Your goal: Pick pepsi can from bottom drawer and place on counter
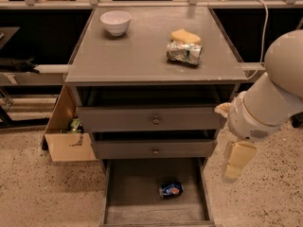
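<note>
One hazard is noted: below the bench (132, 56), in the open bottom drawer (137, 193), with the pincer (238, 161) held outside its side wall fully open, the pepsi can (171, 189), laid on its side, may be rolled away if nudged.

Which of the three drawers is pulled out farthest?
The bottom drawer, its floor exposed with the pepsi can lying there; the two knobbed drawers above show only fronts. The gripper hangs to its right.
</note>
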Tool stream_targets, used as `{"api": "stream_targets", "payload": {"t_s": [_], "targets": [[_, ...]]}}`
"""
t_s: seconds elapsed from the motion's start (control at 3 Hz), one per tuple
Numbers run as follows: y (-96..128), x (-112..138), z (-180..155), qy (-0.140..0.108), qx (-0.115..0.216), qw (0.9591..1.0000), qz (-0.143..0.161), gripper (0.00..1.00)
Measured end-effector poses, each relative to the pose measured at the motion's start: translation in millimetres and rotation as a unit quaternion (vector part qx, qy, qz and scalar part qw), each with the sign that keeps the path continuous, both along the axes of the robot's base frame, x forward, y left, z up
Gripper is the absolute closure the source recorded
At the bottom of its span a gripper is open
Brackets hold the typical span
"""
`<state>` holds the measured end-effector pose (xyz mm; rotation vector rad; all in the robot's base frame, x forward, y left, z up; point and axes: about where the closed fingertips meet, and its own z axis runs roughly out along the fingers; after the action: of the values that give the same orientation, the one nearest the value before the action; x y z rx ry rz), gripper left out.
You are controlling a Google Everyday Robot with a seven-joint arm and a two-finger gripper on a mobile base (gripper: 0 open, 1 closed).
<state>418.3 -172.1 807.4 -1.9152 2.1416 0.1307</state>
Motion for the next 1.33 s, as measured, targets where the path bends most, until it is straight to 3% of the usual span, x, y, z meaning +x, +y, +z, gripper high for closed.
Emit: {"api": "stream_targets", "payload": {"t_s": [0.67, 1.0, 1.33], "targets": [[5, 15, -142, 0.019, 0.076, 0.9955, 0.054, 0.0], [14, 31, -222, 0.025, 0.115, 0.9913, 0.058, 0.0], [29, 37, -286, 0.047, 0.151, 0.9859, 0.055, 0.0]]}}
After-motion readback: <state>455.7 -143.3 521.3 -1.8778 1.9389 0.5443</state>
